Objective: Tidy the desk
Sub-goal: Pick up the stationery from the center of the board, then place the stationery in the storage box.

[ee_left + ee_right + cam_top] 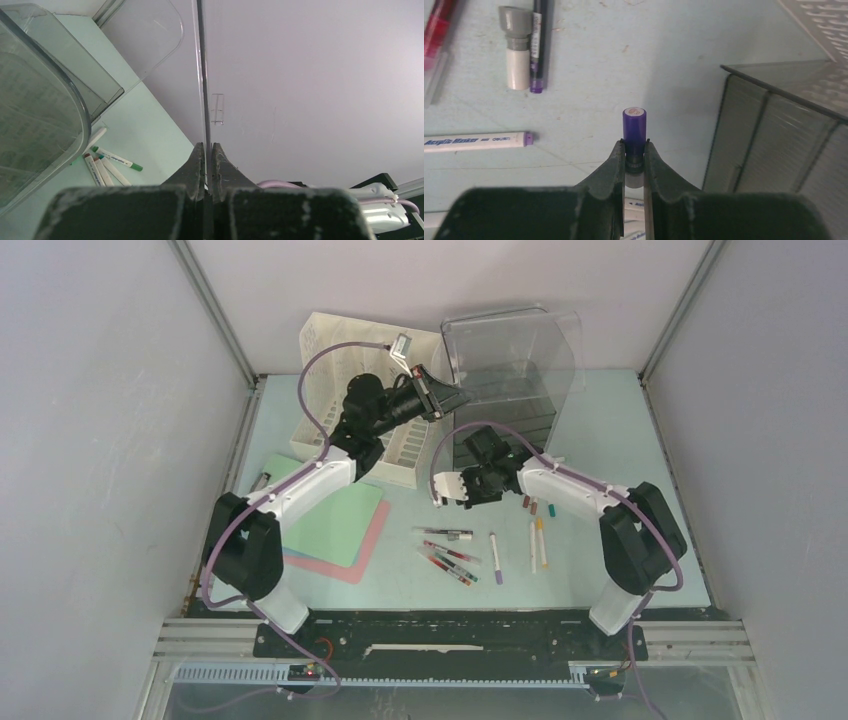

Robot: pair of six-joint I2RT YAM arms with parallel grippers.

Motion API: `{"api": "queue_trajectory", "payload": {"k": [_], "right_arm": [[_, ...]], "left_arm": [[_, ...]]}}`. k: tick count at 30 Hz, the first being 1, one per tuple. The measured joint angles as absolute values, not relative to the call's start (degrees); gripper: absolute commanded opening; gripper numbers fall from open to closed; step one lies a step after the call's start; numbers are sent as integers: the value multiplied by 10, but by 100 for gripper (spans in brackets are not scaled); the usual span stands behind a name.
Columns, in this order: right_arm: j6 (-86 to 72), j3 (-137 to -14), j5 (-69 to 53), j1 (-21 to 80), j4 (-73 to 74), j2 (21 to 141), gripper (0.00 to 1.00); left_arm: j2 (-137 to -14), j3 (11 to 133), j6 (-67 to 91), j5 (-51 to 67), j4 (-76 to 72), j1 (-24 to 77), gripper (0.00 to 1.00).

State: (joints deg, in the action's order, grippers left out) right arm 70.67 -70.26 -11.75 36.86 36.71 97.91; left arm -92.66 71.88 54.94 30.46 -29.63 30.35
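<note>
Slippage worries me: my right jaws pinch a purple-capped marker [634, 131] near its cap, table [624, 60] below them; my left jaws clamp a thin clear panel [201, 75] edge-on, which could twist free.

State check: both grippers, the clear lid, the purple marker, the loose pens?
left gripper: shut on clear lid
clear lid: raised, gripped at its edge
right gripper: shut on purple marker
purple marker: capped, gripped
loose pens: lying flat on the desk
</note>
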Motion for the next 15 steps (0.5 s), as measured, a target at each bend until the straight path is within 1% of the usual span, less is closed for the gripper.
{"api": "queue_trajectory", "payload": {"k": [8,15], "right_arm": [[664,-699,-10,399,303,950,0],[663,-651,76,399,205,900,0]], "left_arm": [[-926,719,549,305,-294,303,0],[-926,719,548,305,-294,303,0]]}}
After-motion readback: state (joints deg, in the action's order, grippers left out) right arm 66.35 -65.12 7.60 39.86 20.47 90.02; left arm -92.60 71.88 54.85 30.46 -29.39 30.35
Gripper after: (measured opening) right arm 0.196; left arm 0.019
